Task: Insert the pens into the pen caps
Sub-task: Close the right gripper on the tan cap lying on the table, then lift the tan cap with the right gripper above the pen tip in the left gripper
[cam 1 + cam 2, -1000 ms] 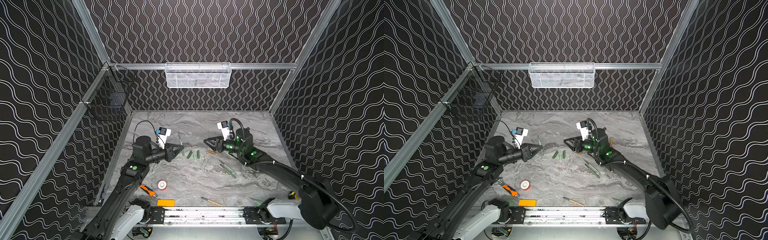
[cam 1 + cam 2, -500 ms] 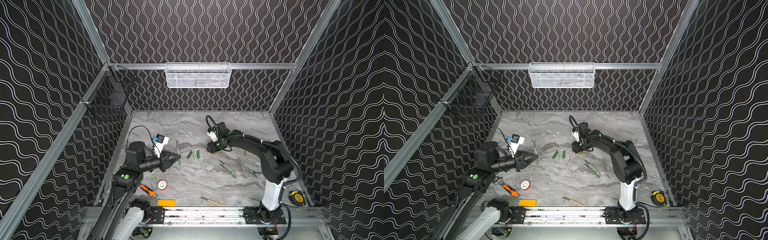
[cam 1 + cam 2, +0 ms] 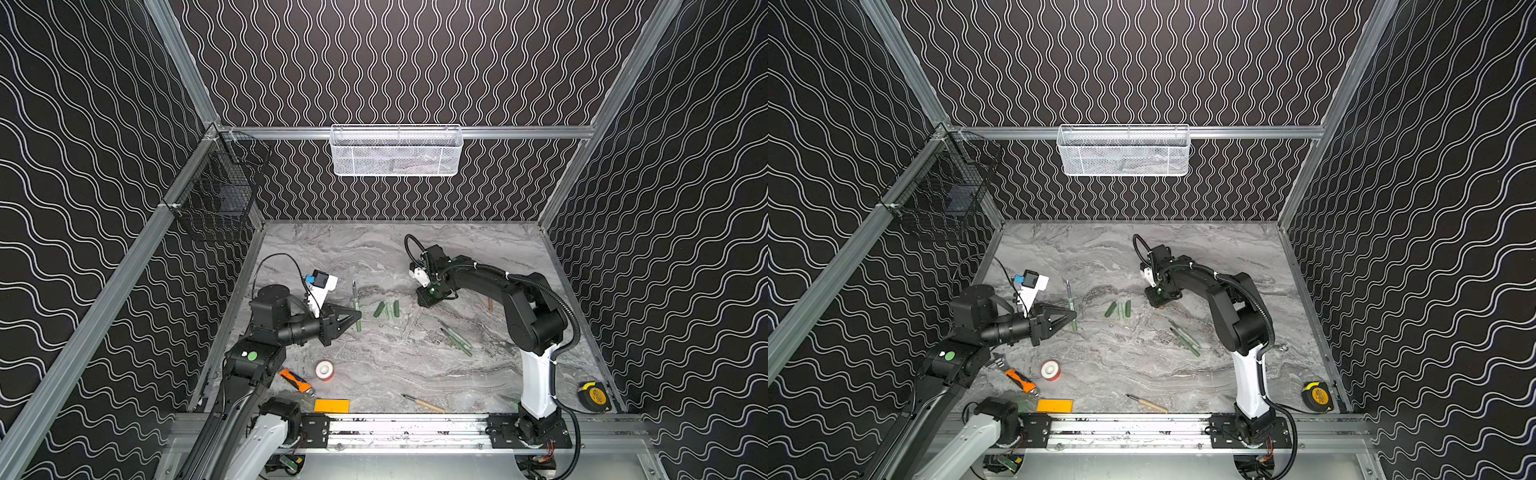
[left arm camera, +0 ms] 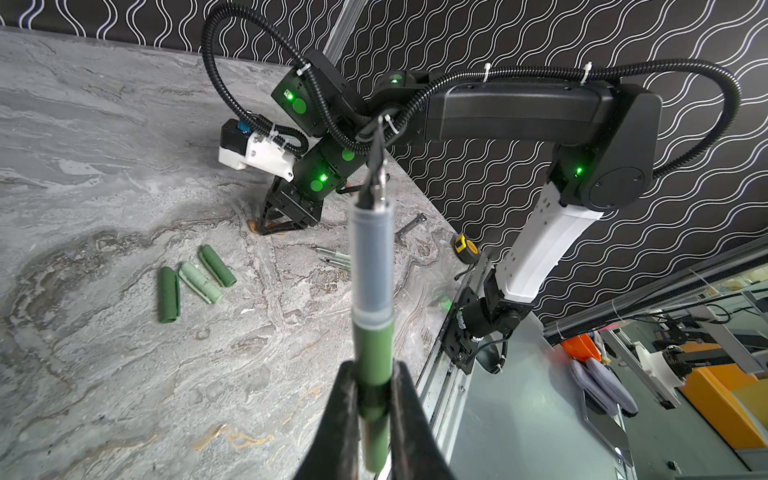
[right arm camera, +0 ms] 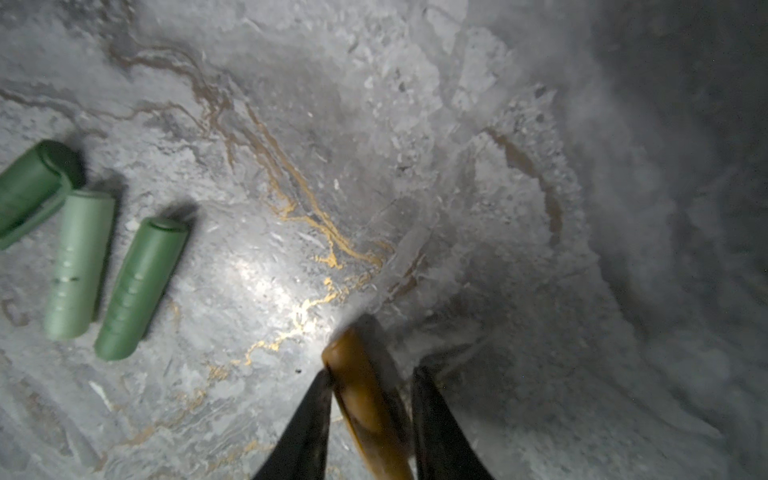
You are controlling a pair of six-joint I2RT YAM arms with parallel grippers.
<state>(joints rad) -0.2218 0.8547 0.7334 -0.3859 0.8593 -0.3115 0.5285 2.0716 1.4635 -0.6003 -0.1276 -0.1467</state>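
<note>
Well above the marble table (image 3: 374, 257) the left gripper (image 4: 373, 368), left of the middle, is clamped on a green pen (image 4: 372, 345) tipped toward the far edge, the right gripper (image 5: 370, 374) is down mid-table, three green pen caps (image 4: 199, 282) lie between them, and a tan cap (image 5: 365, 407) sits between the right jaws, can't tell if it's pinched.

Left arm (image 3: 291, 328) and right arm (image 3: 478, 278) are cased in black; on each, the link (image 3: 536, 382) farthest from the jaws is white. Behind the right gripper (image 4: 264, 228) are seen green lights (image 4: 321, 178), round green stickers (image 4: 299, 107), a white camera block (image 4: 257, 156), ribbed black cable (image 4: 220, 83), white zip ties (image 4: 486, 66).
</note>
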